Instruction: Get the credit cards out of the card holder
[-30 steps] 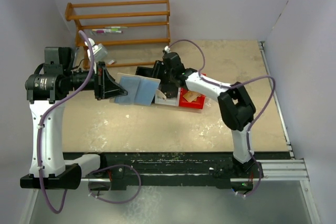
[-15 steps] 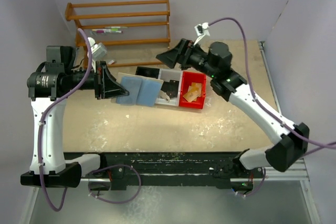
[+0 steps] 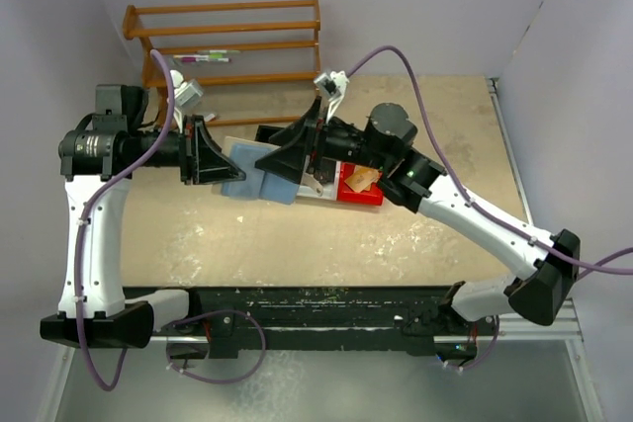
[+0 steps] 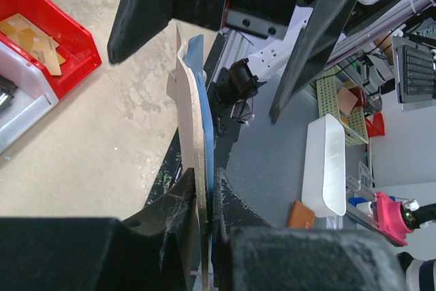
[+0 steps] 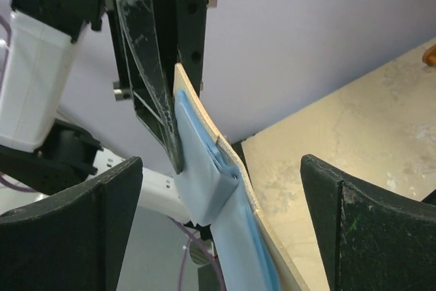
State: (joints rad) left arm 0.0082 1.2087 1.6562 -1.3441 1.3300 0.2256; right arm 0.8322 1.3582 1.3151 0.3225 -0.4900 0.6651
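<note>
card holder (image 5: pixel 201 148) clamped in the left pincer (image 3: pixel 226 160) had a matt tan outside, smooth bluish plastic sleeves within, the pincer's fingers (image 5: pixel 146 66) were black plastic scuffed whitish, table (image 3: pixel 297 234) below the pincer looked rough mottled beige, red bin (image 4: pixel 75 56) beyond it was glossy plastic

Top camera looks down from behind — wrist cameras face each other closely, sharing the card holder (image 5: pixel 199 172)
</note>
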